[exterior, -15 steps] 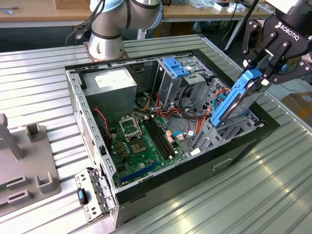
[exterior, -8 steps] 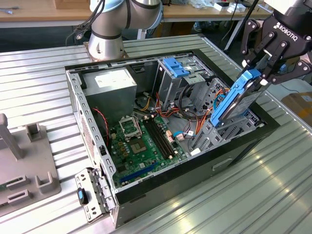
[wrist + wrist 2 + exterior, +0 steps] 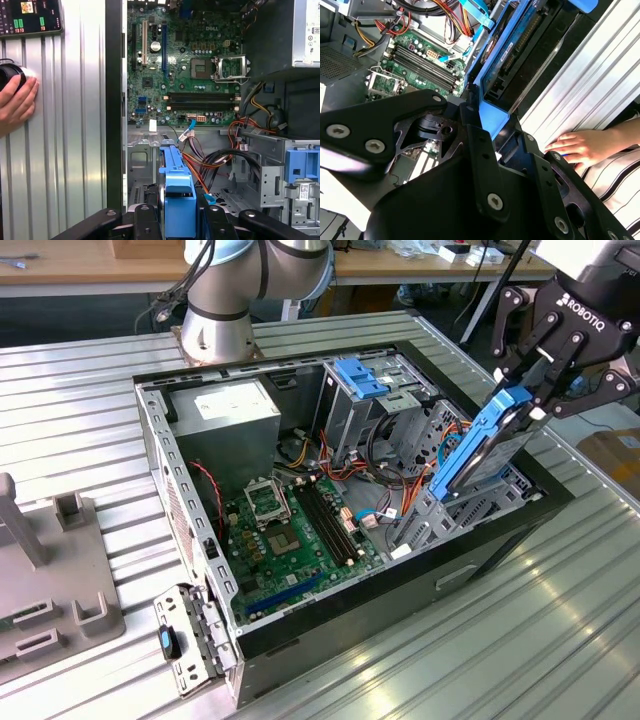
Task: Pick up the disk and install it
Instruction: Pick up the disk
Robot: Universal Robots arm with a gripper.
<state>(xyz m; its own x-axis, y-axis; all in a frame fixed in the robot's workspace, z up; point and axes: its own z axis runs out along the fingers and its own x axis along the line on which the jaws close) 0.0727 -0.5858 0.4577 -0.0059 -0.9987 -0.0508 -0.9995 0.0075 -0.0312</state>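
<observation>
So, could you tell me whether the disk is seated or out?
Not seated: the disk stands tilted, mostly above the computer case, the gripper shut on its upper end.

You've got bright blue plastic, smooth and slightly glossy, framing the disk (image 3: 478, 445), with dull grey metal between the rails. The gripper (image 3: 528, 400) on it looks matt black. The case (image 3: 400, 585) is black outside, bare grey sheet metal inside. Your surface (image 3: 90, 400) is ribbed metal, shiny where light catches. There's striped cloth on that sleeve (image 3: 615, 172).
</observation>
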